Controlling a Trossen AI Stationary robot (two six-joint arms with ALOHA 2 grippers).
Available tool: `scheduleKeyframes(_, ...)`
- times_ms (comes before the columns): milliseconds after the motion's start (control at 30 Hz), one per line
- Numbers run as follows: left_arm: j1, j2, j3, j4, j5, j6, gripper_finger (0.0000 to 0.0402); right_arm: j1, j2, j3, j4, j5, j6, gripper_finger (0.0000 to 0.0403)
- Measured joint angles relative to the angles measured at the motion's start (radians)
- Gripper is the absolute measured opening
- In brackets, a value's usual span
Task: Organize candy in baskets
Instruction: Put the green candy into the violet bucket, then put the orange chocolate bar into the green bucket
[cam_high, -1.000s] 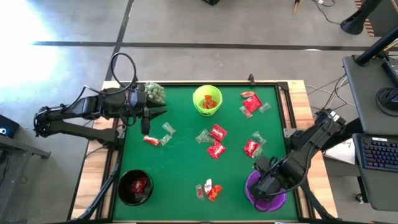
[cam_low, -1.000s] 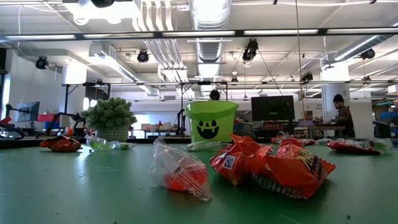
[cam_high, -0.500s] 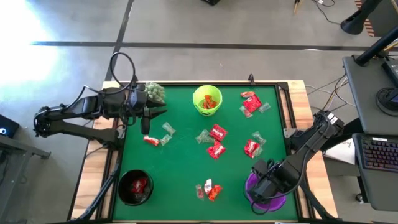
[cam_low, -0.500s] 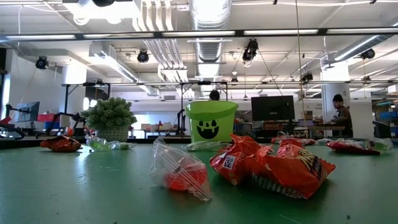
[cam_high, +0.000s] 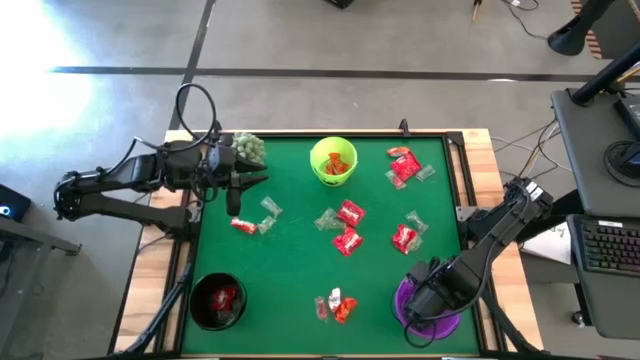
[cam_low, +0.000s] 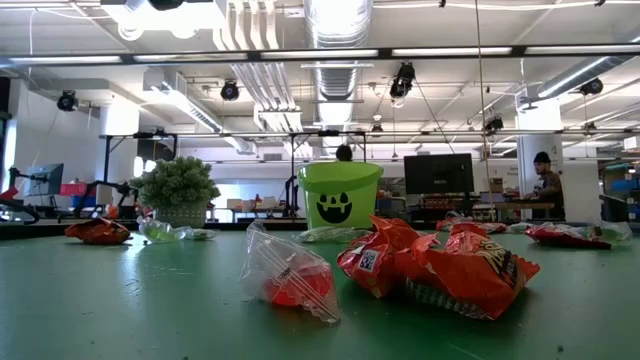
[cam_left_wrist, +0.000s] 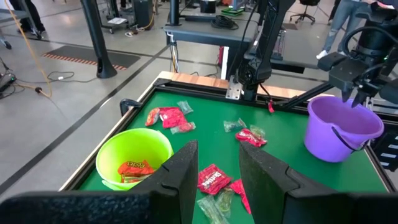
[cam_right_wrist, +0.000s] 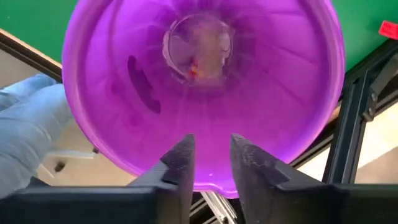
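Right gripper (cam_right_wrist: 208, 163) hangs right over the purple basket (cam_high: 428, 310), fingers parted with nothing between them, and one clear-wrapped sweet (cam_right_wrist: 198, 46) lies at the bottom of that basket. The left gripper (cam_left_wrist: 216, 167) waits on the far side of the table from the purple basket, near the spiky plant (cam_high: 249, 149), fingers apart and empty too.

Relative to the purple basket: an orange and clear pair of candies (cam_high: 336, 305) sits just beside it, red packs (cam_high: 348, 228) are scattered farther off mid-table, the lime green basket (cam_high: 333, 161) is well apart at the far edge, and the black basket (cam_high: 217, 299) is along the near edge.

These wrappers look featherlight, crinkly and probably slippery — I'd pinch across the fat middle, not the flappy sealed ends.
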Motion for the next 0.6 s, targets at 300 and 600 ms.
scheduleKeyframes(300,0.000,0.003,0.000,0.011,0.000,-0.007,0.0100,0.000,-0.011,-0.001,0.003,0.028,0.000,0.0137)
scheduleKeyframes(600,0.000,0.036,0.000,0.016,0.000,-0.008,0.0100,-0.031,-0.018,0.048,-0.010,0.408,0.011,0.0138)
